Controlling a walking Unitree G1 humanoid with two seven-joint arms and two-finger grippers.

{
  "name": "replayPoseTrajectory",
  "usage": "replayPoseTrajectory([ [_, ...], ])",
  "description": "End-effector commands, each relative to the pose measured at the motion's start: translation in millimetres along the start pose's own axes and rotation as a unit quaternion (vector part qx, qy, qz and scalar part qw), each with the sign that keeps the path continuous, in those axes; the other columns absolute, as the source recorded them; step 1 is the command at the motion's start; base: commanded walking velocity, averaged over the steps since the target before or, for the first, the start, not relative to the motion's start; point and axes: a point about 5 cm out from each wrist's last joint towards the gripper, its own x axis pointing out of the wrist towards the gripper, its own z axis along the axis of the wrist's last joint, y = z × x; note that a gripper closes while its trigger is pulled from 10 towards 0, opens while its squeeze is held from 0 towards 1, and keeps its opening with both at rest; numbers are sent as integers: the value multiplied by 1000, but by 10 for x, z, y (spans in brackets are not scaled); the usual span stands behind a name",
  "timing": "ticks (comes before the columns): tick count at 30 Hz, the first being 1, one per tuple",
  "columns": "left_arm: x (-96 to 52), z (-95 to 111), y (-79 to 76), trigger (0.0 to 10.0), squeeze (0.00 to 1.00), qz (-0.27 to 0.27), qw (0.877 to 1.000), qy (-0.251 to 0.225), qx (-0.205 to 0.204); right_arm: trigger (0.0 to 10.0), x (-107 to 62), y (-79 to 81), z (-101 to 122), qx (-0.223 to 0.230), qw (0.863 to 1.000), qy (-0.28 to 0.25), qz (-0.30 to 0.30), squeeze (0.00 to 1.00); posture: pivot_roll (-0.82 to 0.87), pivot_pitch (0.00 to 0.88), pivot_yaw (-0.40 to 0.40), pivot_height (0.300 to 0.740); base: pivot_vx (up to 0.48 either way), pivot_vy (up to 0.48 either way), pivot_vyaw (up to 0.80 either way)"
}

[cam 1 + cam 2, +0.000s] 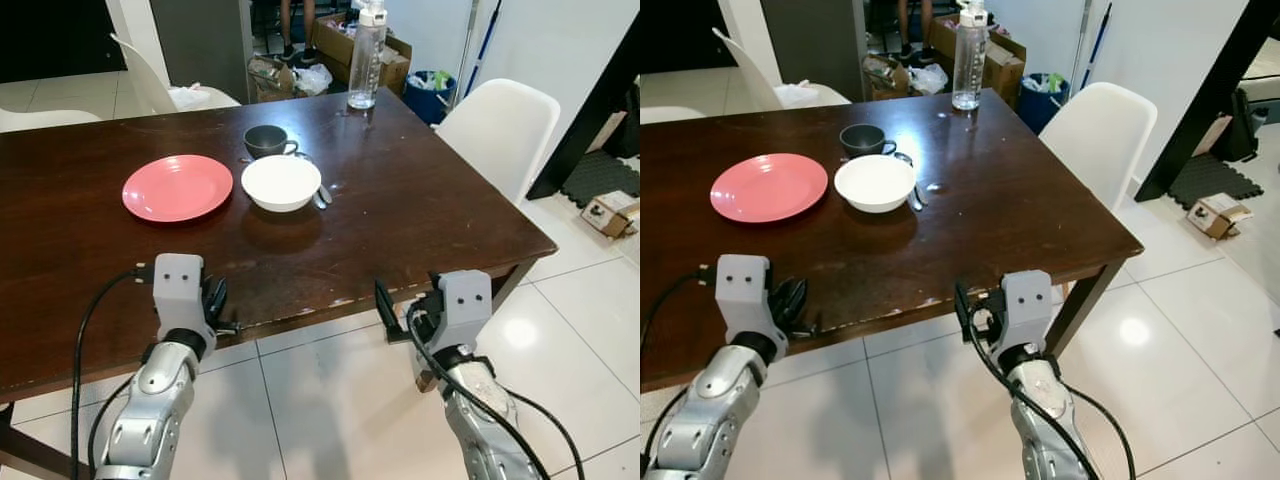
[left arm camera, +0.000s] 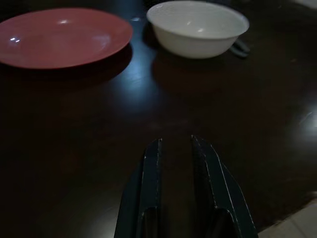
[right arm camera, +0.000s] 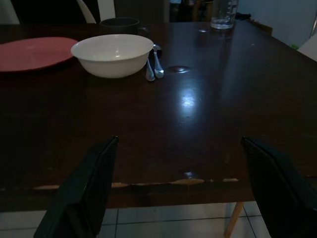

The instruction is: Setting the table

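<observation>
On the dark wooden table (image 1: 420,215) lie a pink plate (image 1: 177,187), a white bowl (image 1: 281,182) to its right and a dark cup (image 1: 268,141) just behind the bowl. Two metal spoons (image 1: 321,196) rest against the bowl's right side. My left gripper (image 1: 215,305) hovers at the table's near edge, below the plate, its fingers (image 2: 151,163) slightly open with nothing between them. My right gripper (image 1: 408,305) hangs open just off the near edge, further right, facing the bowl (image 3: 112,53) and spoons (image 3: 154,67).
A clear water bottle (image 1: 366,55) stands at the far edge of the table. White chairs flank it at the right (image 1: 497,130) and at the far left (image 1: 160,85). Cardboard boxes (image 1: 340,45) and a blue bin (image 1: 432,90) lie beyond. Glossy tiled floor (image 1: 560,330) lies to the right.
</observation>
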Motion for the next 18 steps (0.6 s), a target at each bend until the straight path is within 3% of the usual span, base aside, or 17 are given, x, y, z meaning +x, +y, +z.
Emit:
replayPoseTrajectory([
  [1, -1, -6, -16, 10000, 0, -3, 1000, -2, -1, 10000, -6, -32, -36, 9, 1000, 8, -2, 0, -160, 0, 13, 740, 0, 0, 0],
  [10, -12, -79, -46, 10000, 0, -5, 1000, 12, 0, 10000, -3, -33, -78, 53, 998, 16, -12, 0, -138, 0, 8, 740, 0, 0, 0],
  [14, -21, -123, -48, 10000, 0, -3, 1000, 18, 4, 10000, 1, 6, -102, 47, 999, 19, -6, 0, -137, 0, 7, 740, 0, 0, 0],
  [18, -93, -200, 49, 10000, 0, 9, 999, 28, 23, 10000, -73, -7, -222, 9, 999, 39, -4, 0, -131, 0, 14, 740, 0, 0, 0],
])
